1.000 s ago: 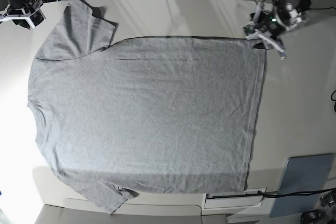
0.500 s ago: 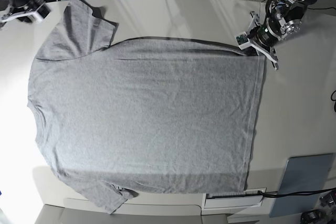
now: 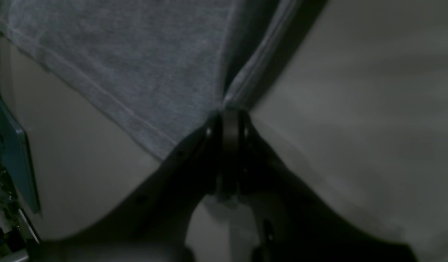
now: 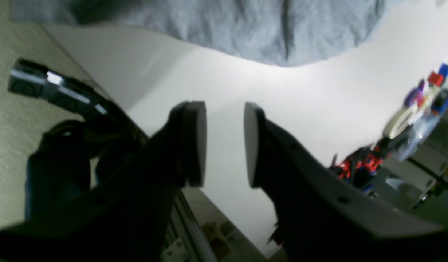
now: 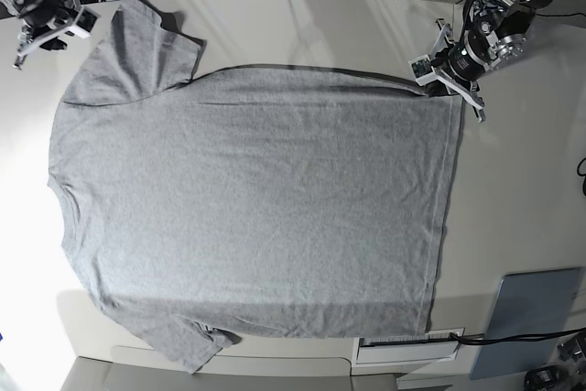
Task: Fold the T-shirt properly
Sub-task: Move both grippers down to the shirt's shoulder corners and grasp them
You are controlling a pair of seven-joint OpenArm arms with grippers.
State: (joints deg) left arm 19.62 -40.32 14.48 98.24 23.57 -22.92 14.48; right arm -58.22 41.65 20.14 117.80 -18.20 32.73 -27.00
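The T-shirt (image 5: 256, 208) lies flat, plain side up, across the surface (image 5: 522, 199), so the first fold looks only just begun. The left end effector (image 3: 229, 116), low at the shirt's far hem corner, is clamped on that corner. The right end effector (image 4: 224, 142) hovers off the shirt near its far sleeve, jaws parted and empty; it likely needs to grasp that sleeve.
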